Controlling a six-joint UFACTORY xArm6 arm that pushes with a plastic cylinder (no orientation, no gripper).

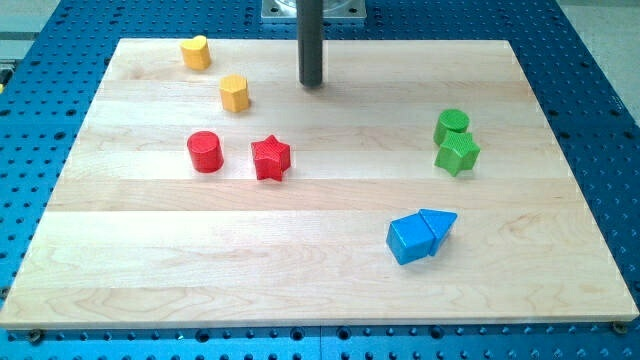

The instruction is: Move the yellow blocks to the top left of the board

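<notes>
While upright at the view's top, my tip (312, 84) just right of the yellow hexagonal block (234, 93); no gripper.

A straight, smooth rod of dark grey, round in section and even in width along its whole length, ends in my tip (312, 84), cut flat and plain. Above the wooden board (320, 290), at the rod's upper end, sits a pale grey metal mount with squared edges, partly cut off by the view's top.
</notes>
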